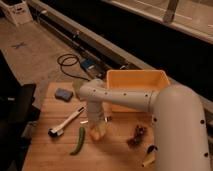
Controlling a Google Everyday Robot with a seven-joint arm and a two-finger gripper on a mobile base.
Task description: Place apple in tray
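**Step in hand:** pickup of the apple, as judged.
**Tool**: low over the apple; clamped or apart, cannot tell.
**Apple:** on the worktop, beside a green pepper.
**Tray**: behind, apple not yet inside.
**Next move calls for:** a firm hold, a lift above the tray wall, then release.

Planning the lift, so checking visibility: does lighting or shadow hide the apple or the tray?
Camera view: dim warm light, no glare; the gripper sits low over the wooden table, covering part of the apple; the tray stands out brightly against the dark band behind.
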